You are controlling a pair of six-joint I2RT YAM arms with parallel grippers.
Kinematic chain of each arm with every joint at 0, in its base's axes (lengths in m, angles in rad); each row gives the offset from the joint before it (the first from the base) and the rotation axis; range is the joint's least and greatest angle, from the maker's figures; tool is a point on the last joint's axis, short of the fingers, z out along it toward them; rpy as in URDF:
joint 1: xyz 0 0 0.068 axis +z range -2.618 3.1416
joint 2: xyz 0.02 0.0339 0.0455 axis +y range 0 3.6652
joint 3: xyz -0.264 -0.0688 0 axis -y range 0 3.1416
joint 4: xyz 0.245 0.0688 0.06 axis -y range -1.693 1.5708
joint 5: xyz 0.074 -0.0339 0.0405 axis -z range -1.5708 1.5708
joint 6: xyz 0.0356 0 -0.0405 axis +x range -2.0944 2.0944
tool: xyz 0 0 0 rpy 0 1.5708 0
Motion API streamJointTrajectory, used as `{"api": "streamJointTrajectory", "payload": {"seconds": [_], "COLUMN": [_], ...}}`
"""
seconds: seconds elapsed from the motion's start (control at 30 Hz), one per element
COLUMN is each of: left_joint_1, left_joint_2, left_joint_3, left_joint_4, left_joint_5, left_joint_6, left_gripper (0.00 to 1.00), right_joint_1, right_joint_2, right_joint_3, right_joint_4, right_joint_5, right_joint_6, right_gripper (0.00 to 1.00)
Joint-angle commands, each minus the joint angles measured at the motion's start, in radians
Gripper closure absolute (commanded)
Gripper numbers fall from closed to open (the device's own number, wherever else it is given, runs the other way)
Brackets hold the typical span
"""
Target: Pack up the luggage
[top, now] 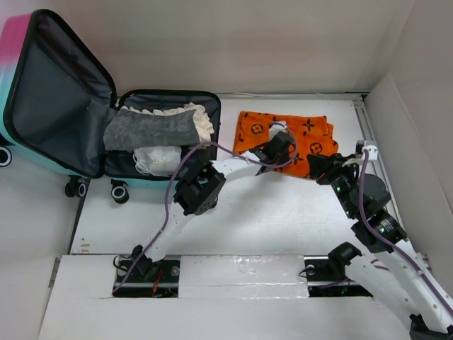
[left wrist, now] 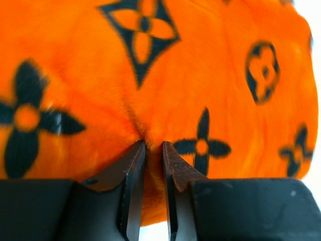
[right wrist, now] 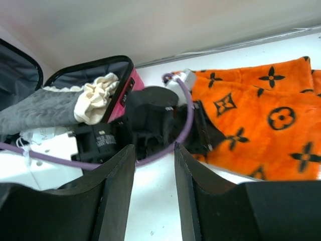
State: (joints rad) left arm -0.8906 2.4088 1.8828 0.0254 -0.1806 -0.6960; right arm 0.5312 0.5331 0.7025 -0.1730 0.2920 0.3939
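- The luggage (top: 60,106) stands open at the far left of the worktop (top: 283,219), lid raised, with grey and cream garments (top: 152,127) inside.
- The orange cloth (top: 311,134) lies just beside it; a fold is clenched in the left tool (left wrist: 153,145).
- The right tool (right wrist: 154,148) is released and grasps nothing.
- Judged: the cloth is soft and limp, so sag is expected. The shell is stiff and wheeled, and is best steadied at the rim.

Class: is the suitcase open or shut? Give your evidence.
Open. The suitcase has its lid swung back, baring grey lining; grey and cream clothes lie inside.
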Motion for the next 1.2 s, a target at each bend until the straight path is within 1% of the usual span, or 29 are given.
{"api": "streamJointTrajectory", "payload": {"seconds": [0.0, 0.03, 0.07, 0.1, 0.13, 0.2, 0.23, 0.27, 0.33, 0.37, 0.4, 0.43, 0.47, 0.5, 0.57, 0.6, 0.67, 0.7, 0.73, 0.77, 0.83, 0.97, 1.07, 1.1, 1.17], "left_joint_1": [-0.106, -0.129, -0.13, -0.13, -0.13, -0.119, -0.119, -0.091, -0.065, -0.051, -0.03, -0.03, -0.021, -0.021, -0.021, -0.021, -0.021, -0.021, -0.021, -0.021, -0.021, -0.021, -0.021, -0.021, -0.011], "left_joint_2": [0.024, 0.01, -0.003, -0.025, -0.051, -0.157, -0.196, -0.28, -0.361, -0.399, -0.472, -0.509, -0.542, -0.601, -0.646, -0.665, -0.689, -0.689, -0.689, -0.674, -0.651, -0.617, -0.617, -0.591, -0.557], "left_joint_3": [0.042, 0.042, 0.042, 0.033, -0.02, -0.083, -0.164, -0.209, -0.293, -0.385, -0.434, -0.485, -0.59, -0.635, -0.713, -0.784, -0.841, -0.859, -0.86, -0.86, -0.86, -0.85, -0.864, -0.864, -0.815], "left_joint_4": [-0.025, -0.025, -0.025, -0.013, 0.002, 0.037, 0.056, 0.076, 0.12, 0.133, 0.158, 0.174, 0.189, 0.2, 0.2, 0.189, 0.162, 0.139, 0.108, 0.066, 0.045, 0.036, 0.065, 0.065, 0.048], "left_joint_5": [0.136, 0.136, 0.119, 0.119, 0.119, 0.08, 0.035, 0.018, -0.008, -0.028, -0.037, -0.057, -0.086, -0.098, -0.108, -0.123, -0.134, -0.155, -0.155, -0.155, -0.155, -0.145, -0.145, -0.145, -0.155], "left_joint_6": [0.038, 0.053, 0.053, 0.053, 0.053, 0.053, 0.053, 0.053, 0.021, 0.006, -0.038, -0.059, -0.078, -0.097, -0.175, -0.2, -0.256, -0.31, -0.327, -0.327, -0.336, -0.347, -0.347, -0.347, -0.347], "left_gripper": [0.85, 0.85, 0.85, 0.83, 0.74, 0.59, 0.51, 0.39, 0.34, 0.34, 0.33, 0.33, 0.33, 0.33, 0.33, 0.33, 0.33, 0.33, 0.33, 0.33, 0.33, 0.33, 0.33, 0.33, 0.33], "right_joint_1": [-0.002, -0.002, -0.002, -0.002, -0.002, -0.002, -0.002, -0.002, -0.002, -0.002, -0.002, -0.002, -0.002, -0.002, -0.002, -0.002, -0.002, -0.002, -0.002, -0.002, -0.002, -0.002, -0.002, -0.002, -0.002], "right_joint_2": [-0.012, -0.012, -0.012, -0.012, -0.012, -0.012, -0.012, -0.012, -0.012, -0.012, -0.012, -0.012, -0.012, -0.012, -0.012, -0.012, 0.013, 0.013, 0.027, 0.027, 0.05, 0.059, 0.059, 0.059, 0.059], "right_joint_3": [0.044, 0.045, 0.055, 0.055, 0.055, 0.055, 0.055, 0.055, 0.055, 0.055, 0.046, 0.046, 0.046, 0.046, 0.034, 0.034, 0.025, 0.025, 0.025, 0.025, 0.025, 0.016, 0.015, 0.006, 0.006], "right_joint_4": [0.041, 0.041, 0.041, 0.041, 0.041, 0.041, 0.041, 0.041, 0.041, 0.041, 0.041, 0.041, 0.041, 0.041, 0.041, 0.041, 0.041, 0.041, 0.041, 0.041, 0.05, 0.059, 0.059, 0.059, 0.07], "right_joint_5": [-0.002, -0.002, -0.002, -0.002, -0.002, -0.002, -0.013, -0.013, -0.013, -0.013, -0.013, -0.013, -0.013, -0.013, -0.013, -0.039, -0.053, -0.053, -0.079, -0.092, -0.112, -0.135, -0.136, -0.136, -0.149], "right_joint_6": [0.008, 0.008, 0.008, 0.008, 0.008, -0.001, -0.001, -0.001, -0.001, -0.001, -0.001, -0.01, -0.01, -0.01, -0.01, -0.026, -0.026, -0.026, -0.026, -0.026, -0.026, -0.026, -0.026, -0.026, -0.026], "right_gripper": [0.57, 0.57, 0.57, 0.57, 0.57, 0.57, 0.57, 0.57, 0.57, 0.57, 0.57, 0.57, 0.57, 0.57, 0.57, 0.57, 0.57, 0.57, 0.57, 0.57, 0.57, 0.57, 0.57, 0.57, 0.57]}}
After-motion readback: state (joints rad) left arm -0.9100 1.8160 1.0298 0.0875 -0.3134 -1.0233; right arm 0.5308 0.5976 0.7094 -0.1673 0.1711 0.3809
